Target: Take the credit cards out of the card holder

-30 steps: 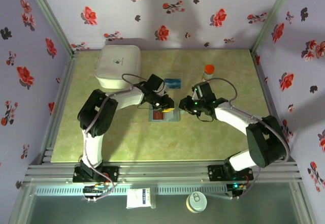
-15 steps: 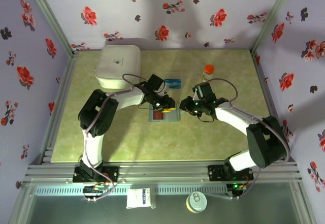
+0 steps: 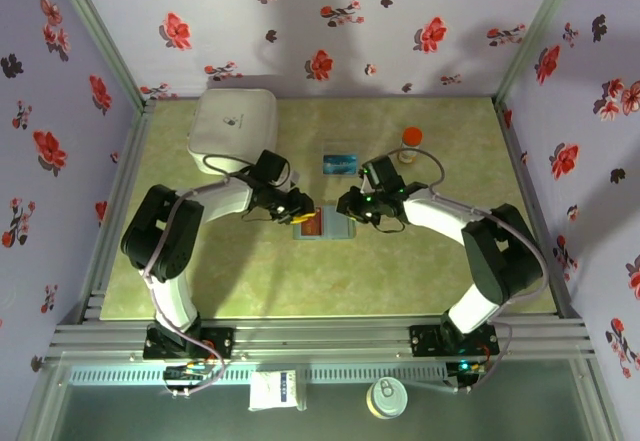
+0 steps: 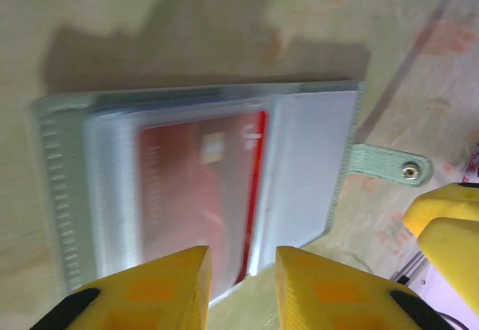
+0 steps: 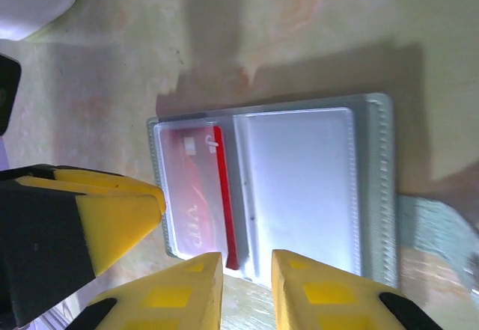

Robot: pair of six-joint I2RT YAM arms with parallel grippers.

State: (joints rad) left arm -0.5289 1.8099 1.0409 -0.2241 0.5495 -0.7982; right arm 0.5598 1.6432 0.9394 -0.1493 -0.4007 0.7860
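Credit cards: you have two here, a blue card (image 3: 341, 161) and a red card (image 5: 196, 195).
Card holder: you see one (image 5: 299, 188), made of two panels.
White box: one (image 3: 232, 126).
Orange-capped bottle: one (image 3: 411, 141).
Claws: you are working with two, the left claw (image 4: 241, 259) and the right claw (image 5: 245, 266), each with two yellow fingers.
Desk: one (image 3: 250, 281).
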